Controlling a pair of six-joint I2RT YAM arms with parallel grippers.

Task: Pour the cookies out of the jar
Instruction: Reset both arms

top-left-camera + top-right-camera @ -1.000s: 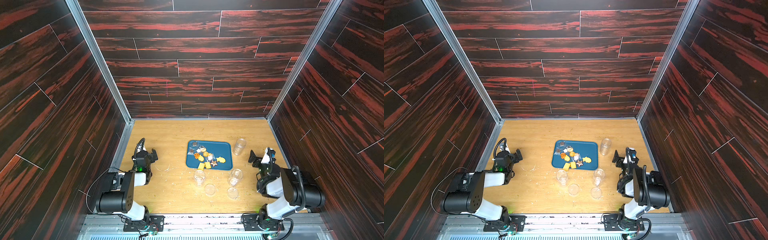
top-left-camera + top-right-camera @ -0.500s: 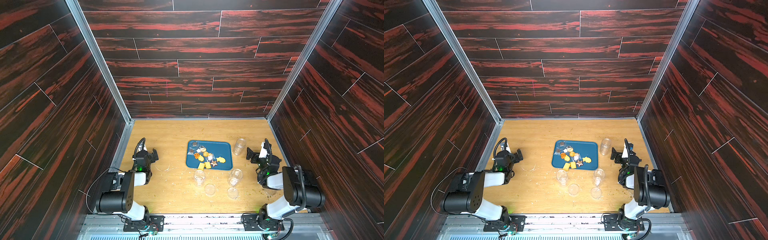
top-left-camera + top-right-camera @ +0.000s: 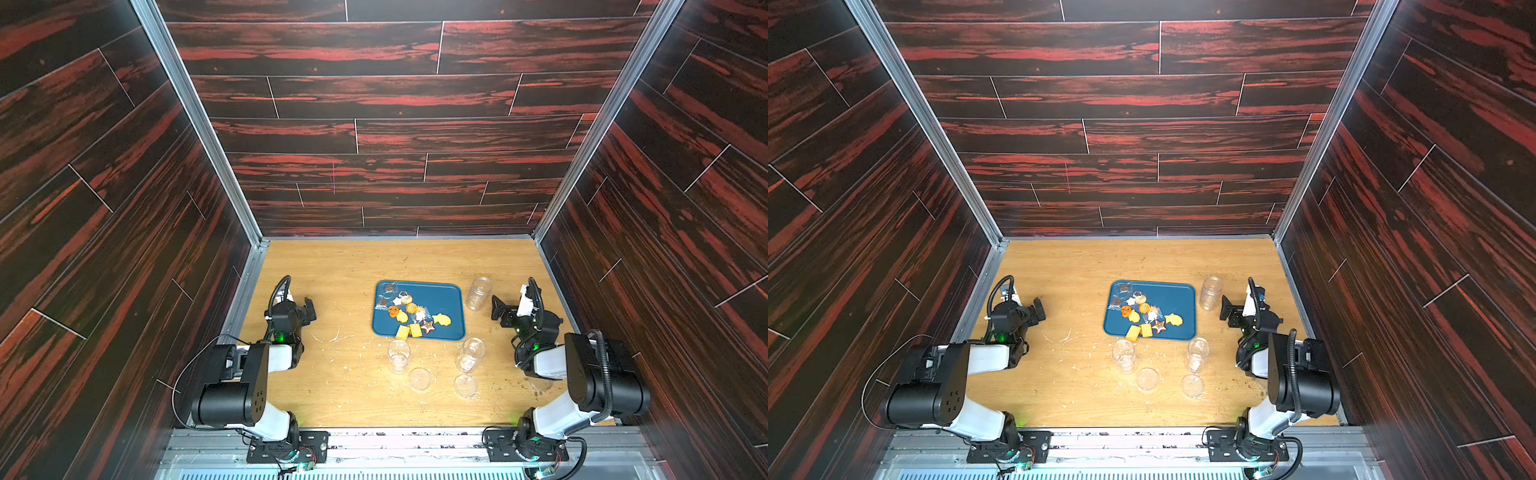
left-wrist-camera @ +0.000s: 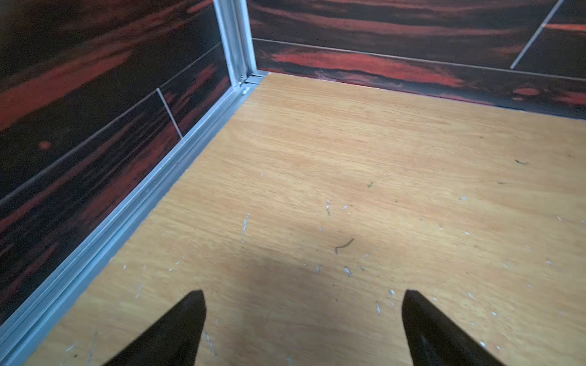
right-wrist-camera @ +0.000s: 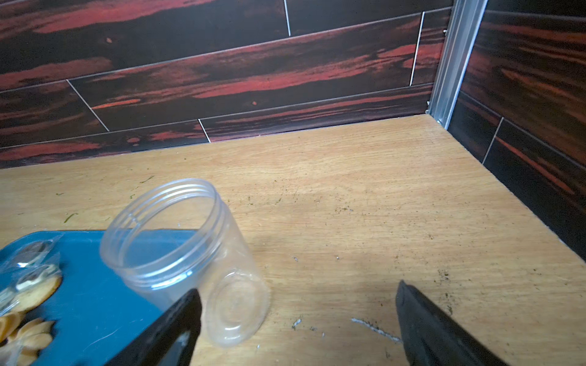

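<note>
The right gripper stands wide open and has hold of nothing. Compared with one second ago it has gone toward the far side and a little to the left, so now it is just beside the jar, on the right of it. The jar is clear, empty and upright, with no lid on it. It stands on the desk just right of the blue tray and has not moved. In the right wrist view one finger covers the lower part of the jar; if they touch, I cannot tell. The jar is not between the two fingers.

The cookies lie on the tray, in its left and near part, some of them in small clear wrappers, at the same place as before. The left gripper is also wide open and empty, low over the bare desk at the left side, unchanged. On the near side of the tray the two other jars and two round clear lids are as they were.
</note>
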